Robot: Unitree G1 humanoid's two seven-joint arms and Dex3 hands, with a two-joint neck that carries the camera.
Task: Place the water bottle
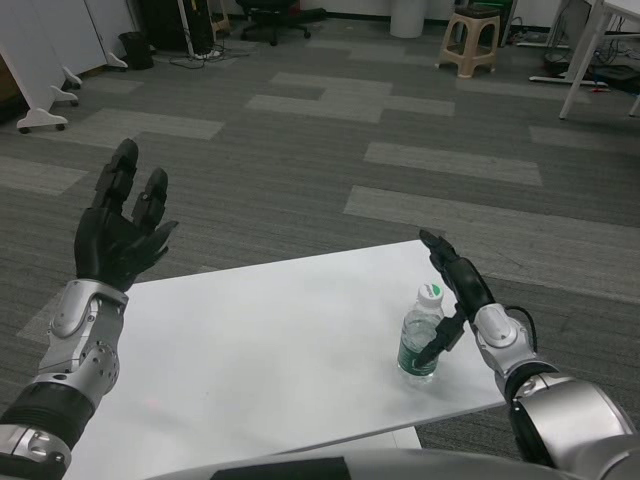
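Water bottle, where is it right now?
In the head view, the water bottle stands upright near the white table's right front edge, right beside the right hand.

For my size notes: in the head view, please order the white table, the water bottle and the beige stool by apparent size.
1. white table
2. water bottle
3. beige stool, which looks about like the bottle; it stands far off, so this rank is unsure.

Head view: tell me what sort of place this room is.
Probably an office or lab: grey carpet tiles, a black office chair, a beige plastic stool and a white partition on feet beyond the table.
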